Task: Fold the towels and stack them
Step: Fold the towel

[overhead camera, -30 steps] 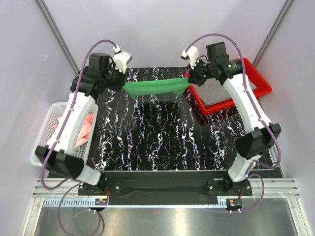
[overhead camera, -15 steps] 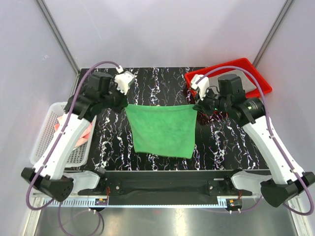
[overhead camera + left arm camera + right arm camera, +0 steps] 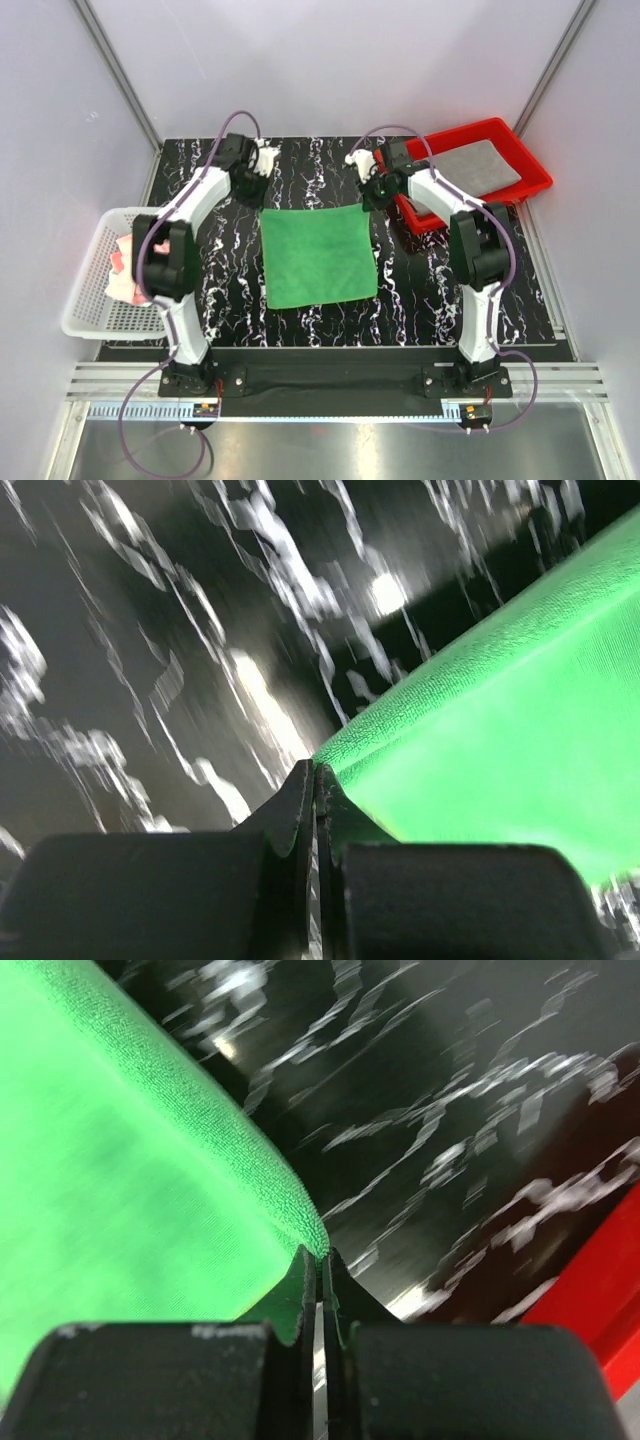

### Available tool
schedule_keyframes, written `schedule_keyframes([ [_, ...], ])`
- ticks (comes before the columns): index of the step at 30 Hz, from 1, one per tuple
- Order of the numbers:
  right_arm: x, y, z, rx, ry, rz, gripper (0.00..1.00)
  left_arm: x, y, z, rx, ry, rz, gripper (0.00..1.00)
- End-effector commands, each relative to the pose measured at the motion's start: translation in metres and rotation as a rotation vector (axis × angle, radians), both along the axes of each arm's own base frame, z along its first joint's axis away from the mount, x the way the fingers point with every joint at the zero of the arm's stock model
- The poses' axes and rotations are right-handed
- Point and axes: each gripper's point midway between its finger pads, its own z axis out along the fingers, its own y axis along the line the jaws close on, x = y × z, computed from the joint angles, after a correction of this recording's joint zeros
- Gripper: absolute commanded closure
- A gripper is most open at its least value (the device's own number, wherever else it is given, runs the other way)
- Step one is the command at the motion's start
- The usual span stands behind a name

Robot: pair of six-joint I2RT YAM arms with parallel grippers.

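A bright green towel (image 3: 318, 255) lies spread flat in the middle of the black marbled table (image 3: 430, 290). My left gripper (image 3: 262, 200) is shut on its far left corner, down at the tabletop. My right gripper (image 3: 366, 200) is shut on its far right corner. In the left wrist view the green towel (image 3: 520, 710) runs out from the closed left gripper (image 3: 316, 780). In the right wrist view the green towel (image 3: 120, 1160) does the same from the right gripper (image 3: 322, 1260). A grey towel (image 3: 480, 165) lies in the red tray. A pink towel (image 3: 125, 258) sits in the basket.
The red tray (image 3: 462, 131) stands at the far right corner, just right of my right gripper, and its edge shows as a red tray (image 3: 600, 1290) in the right wrist view. A white lattice basket (image 3: 110, 318) sits off the table's left edge.
A second ago the green towel was stretched in the air at the far side, then hung as a sheet nearer the front. Both grippers have since moved back and down, laying it flat.
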Motion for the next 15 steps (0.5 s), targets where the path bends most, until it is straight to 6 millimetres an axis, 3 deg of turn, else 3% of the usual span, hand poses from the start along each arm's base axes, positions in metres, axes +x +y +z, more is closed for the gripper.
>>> schedule_keyframes([
  [1,0.063,0.004,0.034,0.031,-0.185,0.006,1.0,0.061,-0.004,0.016,-0.038,-0.128,-0.018,1.0],
  [5,0.088,0.0,0.022,0.016,-0.225,0.012,1.0,0.092,0.002,-0.005,-0.019,-0.111,-0.01,1.0],
  [10,0.101,-0.009,0.015,-0.027,-0.276,0.0,1.0,0.094,0.013,-0.016,0.031,-0.121,-0.004,1.0],
  [15,0.096,-0.008,0.02,-0.003,-0.299,0.022,1.0,0.089,0.02,-0.014,0.061,-0.163,0.008,1.0],
])
